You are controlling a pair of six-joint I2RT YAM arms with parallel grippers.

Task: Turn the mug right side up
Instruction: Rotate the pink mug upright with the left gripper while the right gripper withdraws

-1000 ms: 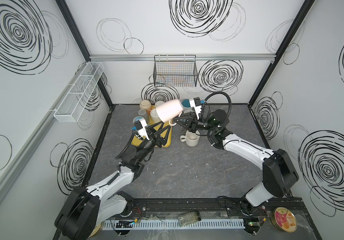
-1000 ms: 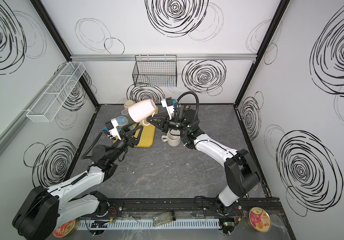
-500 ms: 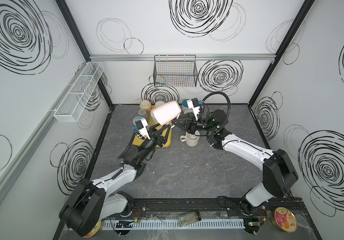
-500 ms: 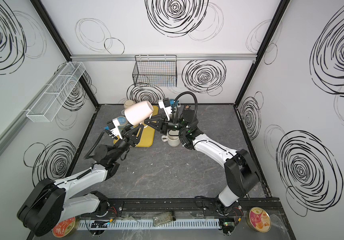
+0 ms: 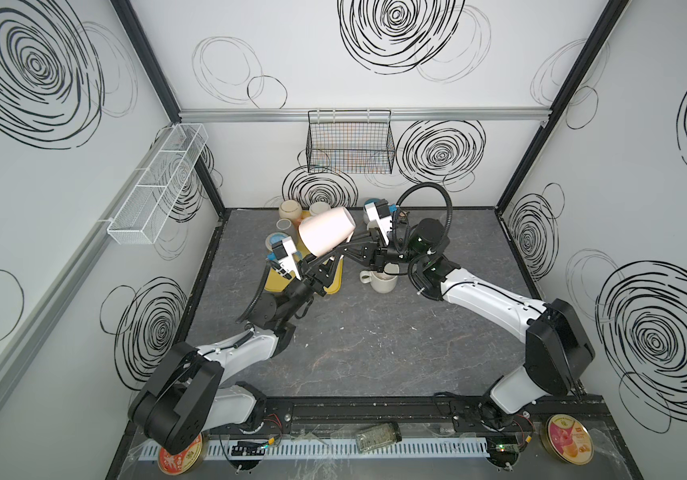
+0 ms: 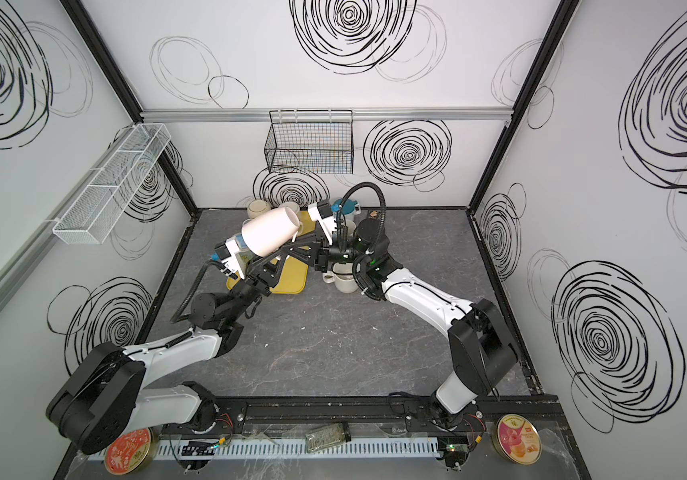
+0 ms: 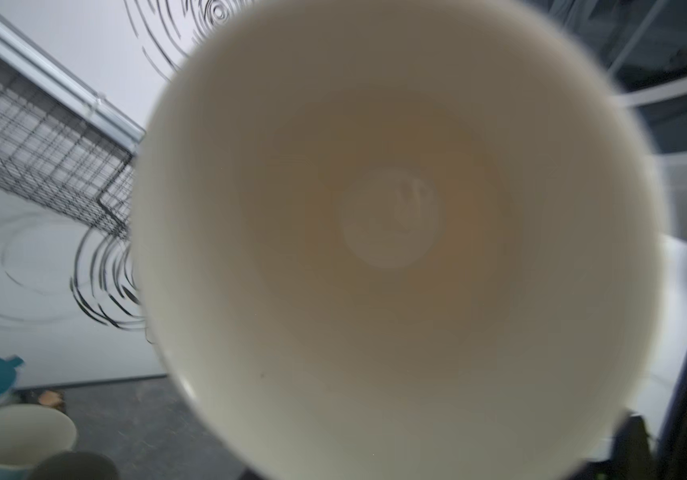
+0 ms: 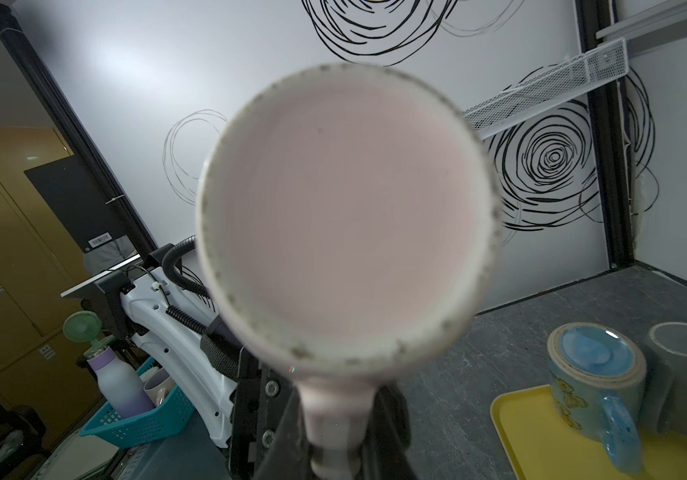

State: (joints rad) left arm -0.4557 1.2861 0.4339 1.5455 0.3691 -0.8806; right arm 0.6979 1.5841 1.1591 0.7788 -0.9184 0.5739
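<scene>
- A pink mug (image 5: 325,232) hangs in mid-air above the far end of the yellow tray (image 6: 292,278). It lies on its side, touching neither the tray nor the table (image 5: 354,340), as two grippers meet beneath it.
- The right gripper (image 5: 348,251) is pressed together on the mug's handle (image 8: 333,415), which points down toward the tray. The right wrist view shows the handle running straight into the jaws, below the round, pale pink base (image 8: 346,216). Holding the mug by the handle appears to give a lever for rolling it over.
- The left gripper (image 5: 327,259) reaches in from the opposite side of the tray, its tips under the mug close to the handle. They are still closing and do not pinch anything yet, though the mug hides them from above and fills the left wrist view.
- That view looks directly into the cream interior (image 7: 396,228), so the mouth faces the left gripper and the base faces the right. The task looks roughly half done, with the mug neither upside down nor upright.
- Lifting the mug clear of the tray seems meant to leave room for the turn. It keeps the mug away from the blue mug (image 8: 595,374) standing on the tray and the white mug (image 5: 383,280) standing just beside the tray, on the right gripper's side.
- The likely hazard is that a narrow pinch on the handle could let the mug swing if the second support is not secure.
</scene>
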